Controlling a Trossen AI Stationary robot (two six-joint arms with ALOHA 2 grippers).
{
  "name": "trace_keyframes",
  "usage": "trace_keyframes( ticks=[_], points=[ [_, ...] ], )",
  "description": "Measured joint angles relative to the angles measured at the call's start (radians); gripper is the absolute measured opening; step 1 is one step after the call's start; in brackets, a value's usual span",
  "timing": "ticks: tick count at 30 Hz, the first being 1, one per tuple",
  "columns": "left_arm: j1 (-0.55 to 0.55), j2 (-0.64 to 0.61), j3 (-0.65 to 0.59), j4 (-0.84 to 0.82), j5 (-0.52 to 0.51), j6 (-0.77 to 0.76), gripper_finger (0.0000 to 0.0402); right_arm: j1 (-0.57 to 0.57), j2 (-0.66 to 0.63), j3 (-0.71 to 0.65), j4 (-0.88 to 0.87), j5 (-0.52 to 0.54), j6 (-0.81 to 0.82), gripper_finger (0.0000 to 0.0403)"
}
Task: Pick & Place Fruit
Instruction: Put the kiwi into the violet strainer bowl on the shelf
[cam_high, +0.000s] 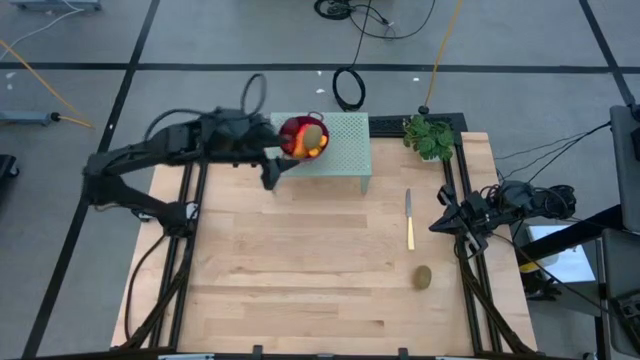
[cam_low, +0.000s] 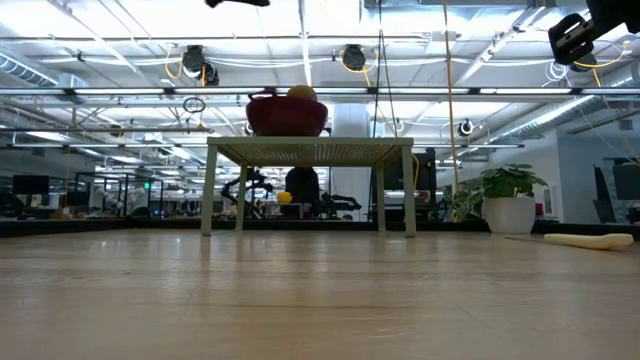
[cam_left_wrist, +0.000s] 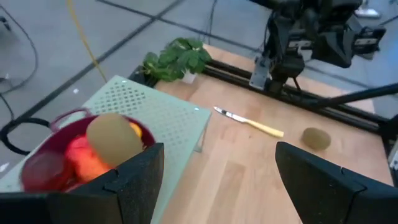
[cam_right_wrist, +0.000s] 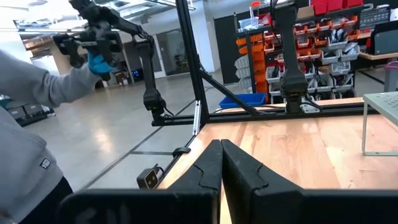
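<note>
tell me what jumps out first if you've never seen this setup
The bowl heaped with bright fruit draws the eye first, perched on a pale green perforated stand at the table's far edge, with the left gripper open just beside it. Next come one brown-green fruit alone on the wood near the right arm, and the knife just beyond it.

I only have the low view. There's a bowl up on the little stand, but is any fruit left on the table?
Observer: Yes, one brown-green oval fruit lies near the table's right edge, in front of the yellow-handled knife.
Operator: Where's the left gripper?
Observer: The left gripper hangs beside the stand, next to the bowl, fingers open and empty.
Operator: And the right one?
Observer: The right gripper waits shut at the table's right edge.
</note>
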Motion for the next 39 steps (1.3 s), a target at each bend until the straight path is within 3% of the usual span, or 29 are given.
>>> trace_keyframes(
  ticks=[13, 20, 31, 39],
  points=[
    [-0.164, -0.412, -0.489, 0.331, -0.152, -0.061, 0.0308, 0.000, 0.000, 0.000, 0.028, 0.002, 0.004, 0.0000],
    [-0.223, -0.579, -0.669, 0.379, -0.223, -0.087, 0.0308, 0.000, 0.018, 0.000, 0.066, 0.003, 0.002, 0.0000],
    [-0.267, -0.781, -0.858, 0.376, -0.223, -0.122, 0.0308, 0.001, 0.295, 0.025, 0.067, -0.001, 0.027, 0.0000],
    [-0.273, -0.907, -0.938, 0.379, -0.223, -0.099, 0.0308, 0.007, 0.485, 0.142, 0.012, -0.107, 0.026, 0.0000]
  ],
)
